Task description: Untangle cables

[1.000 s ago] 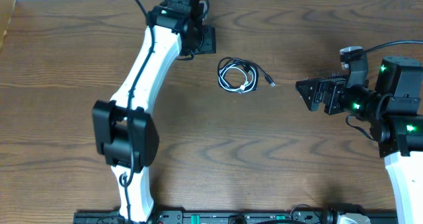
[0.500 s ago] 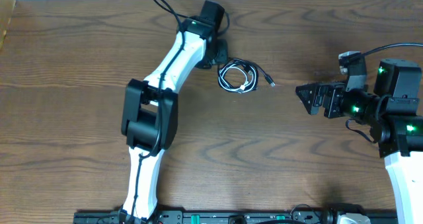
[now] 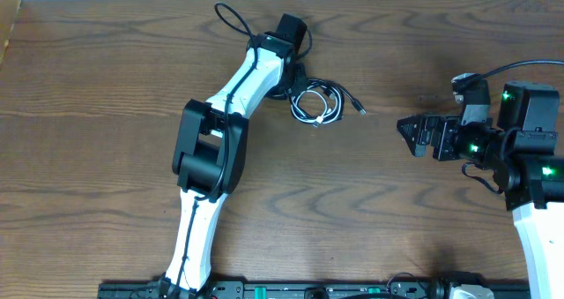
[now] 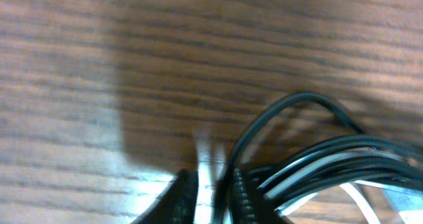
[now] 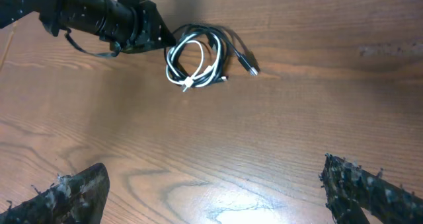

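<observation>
The cables lie as one small coiled bundle of white and black cords at the table's back centre, also in the right wrist view. A black plug end sticks out to the right. My left gripper sits at the bundle's left edge. In the left wrist view the gripper is shut, with a black strand of the cables running down between its fingers. My right gripper stands wide open well to the right of the bundle, nothing between its fingers.
My left arm stretches diagonally from the front edge up to the bundle. Its own thicker black cord loops near the table's back edge. The right arm's body fills the right side.
My left arm has swung right to the bundle's left edge, and its gripper has shut on a black strand. The right gripper has barely moved.
</observation>
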Controlling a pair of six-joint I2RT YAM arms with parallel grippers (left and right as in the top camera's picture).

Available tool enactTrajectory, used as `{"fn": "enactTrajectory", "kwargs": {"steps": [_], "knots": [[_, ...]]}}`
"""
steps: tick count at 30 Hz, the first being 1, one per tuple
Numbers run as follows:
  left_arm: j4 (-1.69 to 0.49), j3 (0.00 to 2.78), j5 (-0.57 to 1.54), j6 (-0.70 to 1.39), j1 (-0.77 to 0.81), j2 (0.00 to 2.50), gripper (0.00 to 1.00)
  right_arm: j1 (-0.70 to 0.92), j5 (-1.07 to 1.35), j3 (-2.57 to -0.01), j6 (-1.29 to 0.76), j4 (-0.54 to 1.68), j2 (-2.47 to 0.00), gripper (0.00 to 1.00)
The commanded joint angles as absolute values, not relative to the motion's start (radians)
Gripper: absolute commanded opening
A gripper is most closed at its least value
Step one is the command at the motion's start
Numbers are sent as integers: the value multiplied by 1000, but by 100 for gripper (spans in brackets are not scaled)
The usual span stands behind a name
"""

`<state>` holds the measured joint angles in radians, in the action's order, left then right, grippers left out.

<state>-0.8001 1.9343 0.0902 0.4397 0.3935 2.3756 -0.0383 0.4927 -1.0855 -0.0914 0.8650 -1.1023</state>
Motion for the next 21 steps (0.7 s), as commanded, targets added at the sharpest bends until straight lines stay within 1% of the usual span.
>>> {"fn": "enactTrajectory", "kwargs": {"steps": [1, 8, 13, 18, 21], "knots": [[-815, 1929, 70, 467, 400, 2396, 8, -34, 484, -1102, -89, 867, -1098, 99], [-913, 1928, 83, 396, 416, 2371, 7, -31, 485, -1102, -101, 865, -1100, 99], [-937, 1928, 313, 258, 416, 2258, 7, -31, 485, -1102, -120, 841, -1111, 97], [-981, 1928, 510, 163, 416, 2121, 7, -25, 485, -1102, -215, 819, -1145, 92], [-1020, 1928, 595, 67, 416, 2068, 7, -4, 485, -1102, -289, 799, -1178, 90]]}}
